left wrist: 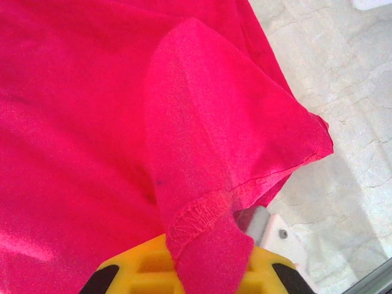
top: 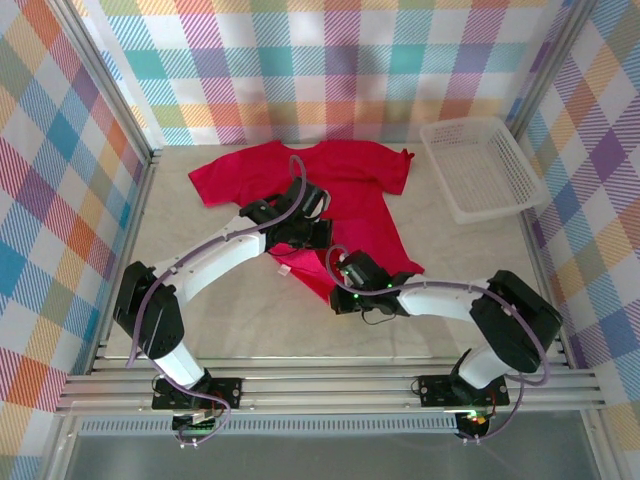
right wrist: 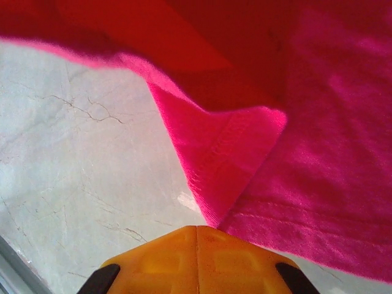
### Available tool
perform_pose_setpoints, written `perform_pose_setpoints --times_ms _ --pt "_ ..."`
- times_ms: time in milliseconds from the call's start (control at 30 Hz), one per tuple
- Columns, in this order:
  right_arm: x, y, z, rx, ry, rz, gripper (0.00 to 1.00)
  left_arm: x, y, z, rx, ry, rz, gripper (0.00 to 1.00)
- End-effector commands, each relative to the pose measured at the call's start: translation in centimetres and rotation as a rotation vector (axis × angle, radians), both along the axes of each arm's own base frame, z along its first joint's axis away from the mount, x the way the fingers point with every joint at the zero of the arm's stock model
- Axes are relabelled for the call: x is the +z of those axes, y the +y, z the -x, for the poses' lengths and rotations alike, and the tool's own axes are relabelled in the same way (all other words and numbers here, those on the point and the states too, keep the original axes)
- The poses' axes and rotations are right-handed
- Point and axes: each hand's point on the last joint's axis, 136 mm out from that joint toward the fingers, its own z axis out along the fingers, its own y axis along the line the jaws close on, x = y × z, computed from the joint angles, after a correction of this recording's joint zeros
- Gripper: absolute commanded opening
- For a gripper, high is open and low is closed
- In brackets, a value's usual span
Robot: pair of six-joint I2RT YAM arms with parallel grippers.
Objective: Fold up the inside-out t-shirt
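Note:
The inside-out t-shirt [top: 340, 175] is crimson and lies at the back centre of the table, sleeves spread left and right, its lower part drawn toward the front. My left gripper [top: 302, 230] rests over the shirt's middle. In the left wrist view it [left wrist: 208, 260] is shut on a stitched hem of the t-shirt [left wrist: 92, 122], and the fabric drapes over the yellow fingers. My right gripper [top: 337, 287] is at the shirt's front corner. Seen from the right wrist, its fingertips [right wrist: 197, 231] are pressed together where a raised fold of the t-shirt [right wrist: 331, 153] runs into them.
A white plastic mesh basket [top: 443, 172] stands at the back right, beside the shirt's right sleeve. Pale marbled tabletop [top: 220, 320] lies bare in front of the shirt. Checked walls close the table on three sides, and a metal rail runs along the near edge.

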Motion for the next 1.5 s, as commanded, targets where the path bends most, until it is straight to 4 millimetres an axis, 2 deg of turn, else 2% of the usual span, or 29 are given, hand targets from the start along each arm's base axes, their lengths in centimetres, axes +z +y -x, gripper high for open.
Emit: perform_pose_setpoints --times_ms 0,200,267,367,500,667,700,733,767,933,1000,1067,1133,1200,1233,1267,1333,1467 --pt "0.7 1.3 -0.2 0.054 -0.011 -0.016 0.0 1.0 0.7 -0.4 0.009 -0.022 -0.015 0.0" --pt "-1.0 1.8 -1.5 0.061 0.036 -0.004 0.0 1.5 1.5 -0.3 0.021 -0.032 -0.017 0.0" --pt "-1.2 1.3 -2.4 0.039 0.041 -0.01 0.0 1.7 1.9 -0.2 0.024 -0.035 -0.015 0.0" --pt "-0.3 -0.2 -4.7 -0.022 0.021 -0.035 0.0 1.9 2.6 0.1 0.027 -0.039 -0.022 0.0" --pt "1.3 -2.7 -8.4 -0.103 -0.02 -0.045 0.0 2.5 3.0 0.5 0.022 -0.052 -0.015 0.0" --pt "0.8 -6.7 -13.5 -0.295 -0.102 0.174 0.0 2.7 2.4 1.0 0.006 -0.039 0.032 0.0" --pt "0.9 -7.1 -14.4 -0.329 -0.122 0.199 0.05 2.7 2.3 1.0 0.006 -0.037 0.038 0.0" --pt "0.9 -7.9 -15.2 -0.382 -0.148 0.228 0.06 2.5 2.3 1.0 0.006 -0.034 0.038 0.0" --pt "0.9 -8.6 -15.9 -0.431 -0.167 0.253 0.06 2.4 2.4 1.0 0.006 -0.032 0.035 0.0" --pt "2.1 -15.8 -19.1 -0.778 -0.196 0.385 0.03 1.9 2.2 1.1 -0.001 -0.015 0.028 0.0" --pt "3.2 -17.6 -20.0 -0.852 -0.234 0.409 0.04 2.0 2.0 0.9 0.002 -0.013 0.04 0.0" --pt "4.2 -18.2 -20.7 -0.863 -0.256 0.417 0.04 1.9 1.5 0.6 0.009 -0.007 0.061 0.0" --pt "5.0 -17.9 -20.7 -0.824 -0.249 0.42 0.03 1.6 0.4 0.1 0.012 0.012 0.097 0.0" --pt "5.4 -15.9 -19.8 -0.699 -0.196 0.346 0.07 0.9 -0.6 -0.5 0.004 0.04 0.112 0.0" --pt "5.5 -14.4 -19.0 -0.61 -0.154 0.3 0.13 0.4 -1.1 -0.8 -0.002 0.059 0.109 0.0" --pt "5.6 -13.0 -17.9 -0.524 -0.1 0.257 0.18 0.0 -1.5 -1.1 -0.008 0.076 0.104 0.0" --pt "5.6 -10.4 -14.4 -0.344 0.047 0.181 0.3 -0.9 -1.8 -1.9 -0.006 0.112 0.099 0.0" --pt "5.1 -9.7 -7.7 -0.198 0.207 0.152 0.32 -1.7 -2.0 -3.3 0.015 0.165 0.118 0.0"
